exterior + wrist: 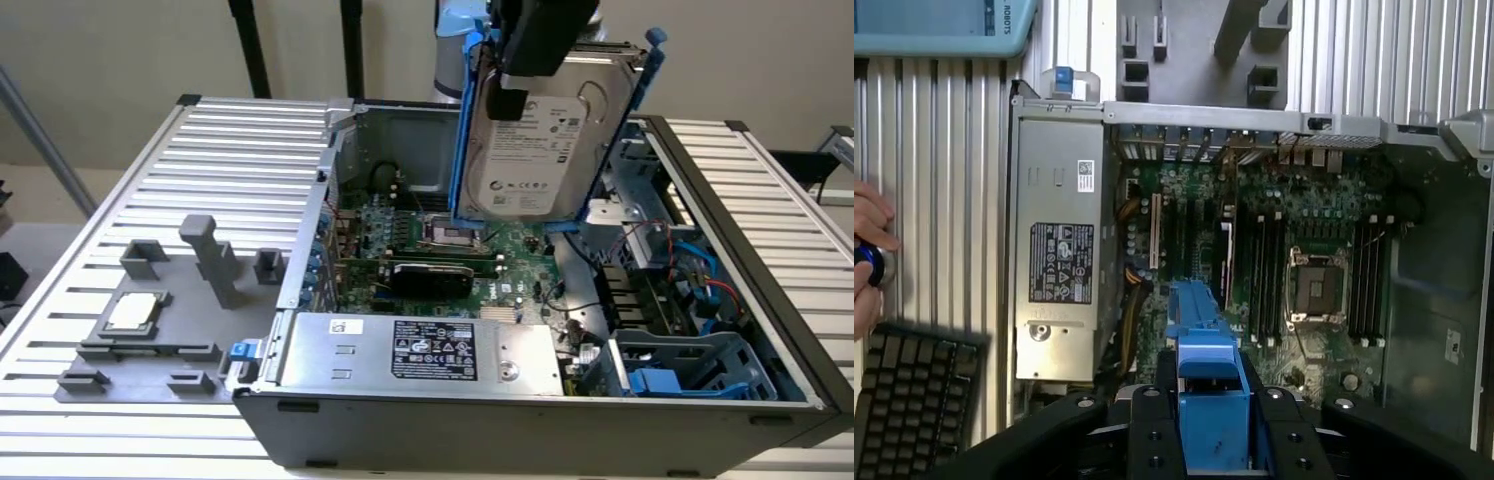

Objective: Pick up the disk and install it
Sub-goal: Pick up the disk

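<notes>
We are in the middle of the job. The picking up is done, and the putting in is not done yet. The claw (523,62) is shut tight on the disk (541,150), with one finger on each side of its blue frame. The disk hangs down under the claw, standing on its edge, with its white label showing. It is up in the air and seems to touch nothing but the claw.

Under the claw is the open case (754,260). Right below the disk is the green board (441,255). Off to one side of the claw, low in a corner of the case, sits a blue bay (694,362). Thin wires (694,275) lie between the claw and that bay.

We think the bay is where the disk belongs, but we cannot be sure. The next move calls for a firm hold, so the disk does not slip. It also calls for lining the disk up with the slot and going slowly, so it does not bump the board or catch the wires.
</notes>
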Robot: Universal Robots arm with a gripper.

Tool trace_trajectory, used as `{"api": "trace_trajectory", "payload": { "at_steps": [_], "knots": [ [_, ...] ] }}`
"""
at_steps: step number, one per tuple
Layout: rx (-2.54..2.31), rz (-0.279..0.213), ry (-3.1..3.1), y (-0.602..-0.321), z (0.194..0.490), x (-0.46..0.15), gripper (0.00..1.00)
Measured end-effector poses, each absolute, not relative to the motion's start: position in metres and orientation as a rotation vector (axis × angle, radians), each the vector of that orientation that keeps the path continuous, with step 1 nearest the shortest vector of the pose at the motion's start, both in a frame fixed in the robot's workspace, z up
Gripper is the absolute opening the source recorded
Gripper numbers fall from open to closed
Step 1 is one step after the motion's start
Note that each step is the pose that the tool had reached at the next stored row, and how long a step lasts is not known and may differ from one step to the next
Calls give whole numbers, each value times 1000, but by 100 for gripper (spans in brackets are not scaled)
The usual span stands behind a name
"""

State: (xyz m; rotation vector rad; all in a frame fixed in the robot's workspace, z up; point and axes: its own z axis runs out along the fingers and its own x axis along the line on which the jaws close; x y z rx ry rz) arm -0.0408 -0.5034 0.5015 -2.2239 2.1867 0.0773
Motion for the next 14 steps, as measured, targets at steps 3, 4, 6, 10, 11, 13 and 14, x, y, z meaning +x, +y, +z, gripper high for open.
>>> {"api": "trace_trajectory", "payload": {
  "at_steps": [3,4,6,10,11,13,14],
  "knots": [
    [-2224,77,2187,-508,501,-27,33],
    [-2224,77,2187,-510,501,-23,33],
    [-2224,77,2187,-514,501,-14,33],
    [-2224,77,2187,-522,501,3,33],
    [-2224,77,2187,-524,501,7,33],
    [-2224,77,2187,-529,501,14,33],
    [-2224,77,2187,-532,501,17,33]
  ]
}}
